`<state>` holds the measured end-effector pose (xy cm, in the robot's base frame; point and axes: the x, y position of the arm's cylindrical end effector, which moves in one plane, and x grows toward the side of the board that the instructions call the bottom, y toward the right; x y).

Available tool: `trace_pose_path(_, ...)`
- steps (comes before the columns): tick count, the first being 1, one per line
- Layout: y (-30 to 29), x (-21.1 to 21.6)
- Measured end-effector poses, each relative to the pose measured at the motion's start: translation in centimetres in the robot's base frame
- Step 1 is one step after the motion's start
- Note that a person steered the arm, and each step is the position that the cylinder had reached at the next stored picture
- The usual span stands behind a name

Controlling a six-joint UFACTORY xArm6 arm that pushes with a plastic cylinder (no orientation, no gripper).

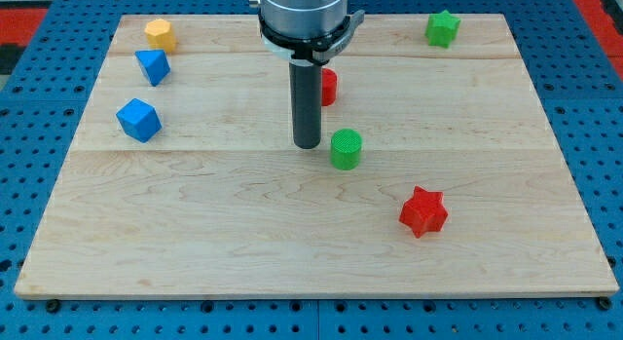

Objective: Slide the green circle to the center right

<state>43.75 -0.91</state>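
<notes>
The arm carries no gripper, only a straight dark rod. My tip [308, 145] rests on the pale wooden board [195, 233], just left of the green circle block [346, 149], holding nothing.

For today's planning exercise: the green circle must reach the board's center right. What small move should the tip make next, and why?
Probably a short push toward the view's right. My tip sits just left of the green circle, nearly level with it, and the board looks open on that side, the red star lying lower.
</notes>
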Motion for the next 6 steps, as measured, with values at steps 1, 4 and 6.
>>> trace_pose_path(1,1.2,1.5)
trace_pose_path(4,12.9,2.2)
trace_pose_path(6,16.0,0.4)
